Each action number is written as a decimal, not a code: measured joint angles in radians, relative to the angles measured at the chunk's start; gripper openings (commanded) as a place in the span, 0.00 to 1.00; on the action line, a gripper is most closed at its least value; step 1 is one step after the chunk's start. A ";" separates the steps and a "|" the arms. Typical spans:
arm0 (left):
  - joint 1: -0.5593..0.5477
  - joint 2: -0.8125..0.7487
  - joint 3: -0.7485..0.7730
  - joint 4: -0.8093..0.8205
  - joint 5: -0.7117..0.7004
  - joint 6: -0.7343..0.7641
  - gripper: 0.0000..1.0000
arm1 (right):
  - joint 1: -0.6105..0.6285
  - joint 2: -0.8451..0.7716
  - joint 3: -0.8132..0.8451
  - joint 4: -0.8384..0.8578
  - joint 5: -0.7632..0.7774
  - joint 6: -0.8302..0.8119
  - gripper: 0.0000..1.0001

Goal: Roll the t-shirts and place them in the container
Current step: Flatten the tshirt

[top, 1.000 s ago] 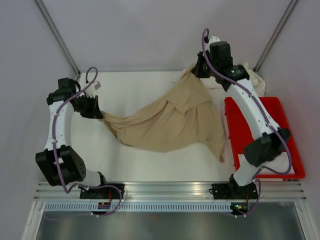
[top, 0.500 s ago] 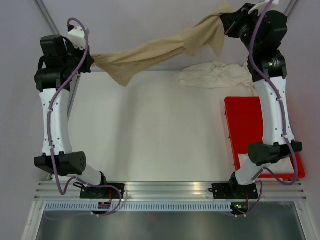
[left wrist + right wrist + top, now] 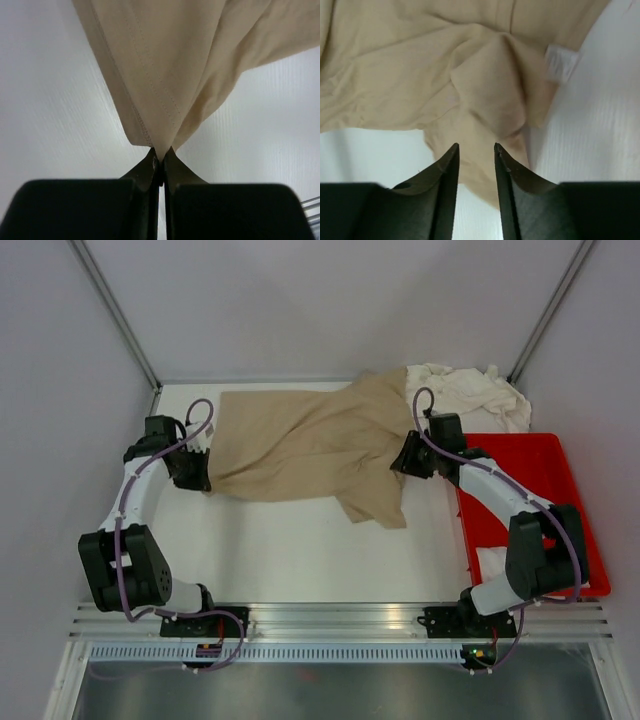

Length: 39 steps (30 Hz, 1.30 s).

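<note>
A red tray [image 3: 567,468] lies on the white table [image 3: 300,550], just right of the right claw [image 3: 405,456] and well apart from the left claw [image 3: 203,475]. Grey walls [image 3: 300,310] stand beyond both.

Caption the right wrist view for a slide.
Right gripper, jaws parted, poised over the crumpled tan t-shirt near its white neck label.

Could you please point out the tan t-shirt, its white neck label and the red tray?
tan t-shirt [image 3: 300,445], top view, middle of the cloth.
neck label [image 3: 560,61], right wrist view, its centre.
red tray [image 3: 550,460], top view, bare far floor.
</note>
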 measured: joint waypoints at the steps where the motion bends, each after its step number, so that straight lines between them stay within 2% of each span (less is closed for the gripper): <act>1: 0.005 0.001 -0.041 0.000 0.000 0.005 0.02 | 0.018 0.019 -0.034 -0.008 0.003 0.002 0.47; 6: 0.033 0.036 -0.127 0.026 0.026 0.033 0.05 | 0.058 0.083 -0.064 -0.015 0.057 -0.001 0.53; 14: 0.111 0.060 -0.148 0.056 0.051 0.063 0.11 | 0.072 -0.037 -0.185 -0.043 0.236 0.014 0.55; 15: 0.115 0.059 -0.149 0.061 0.052 0.068 0.19 | 0.086 -0.060 -0.199 -0.054 0.260 0.019 0.55; 19: 0.116 0.048 -0.175 0.068 0.055 0.085 0.38 | 0.154 -0.129 -0.250 -0.062 0.316 0.048 0.56; 21: 0.117 0.047 -0.191 0.068 0.054 0.093 0.43 | 0.174 -0.132 -0.277 -0.060 0.324 0.072 0.56; 27: 0.155 0.016 -0.209 0.065 0.010 0.106 0.49 | 0.211 -0.085 -0.357 -0.028 0.336 0.140 0.54; 28: 0.160 0.000 -0.209 0.064 -0.002 0.108 0.50 | 0.222 -0.077 -0.362 -0.008 0.331 0.147 0.51; 31: 0.164 -0.076 -0.207 0.061 -0.039 0.118 0.50 | 0.245 -0.057 -0.374 0.067 0.317 0.167 0.24; 32: 0.164 -0.101 -0.205 0.059 -0.043 0.122 0.50 | 0.246 -0.051 -0.384 0.095 0.310 0.176 0.09; 33: 0.164 -0.124 -0.203 0.057 -0.048 0.128 0.50 | 0.247 -0.050 -0.393 0.116 0.307 0.182 0.02; 39: 0.161 -0.156 -0.219 0.039 -0.051 0.160 0.55 | 0.246 -0.075 -0.420 0.140 0.303 0.202 0.00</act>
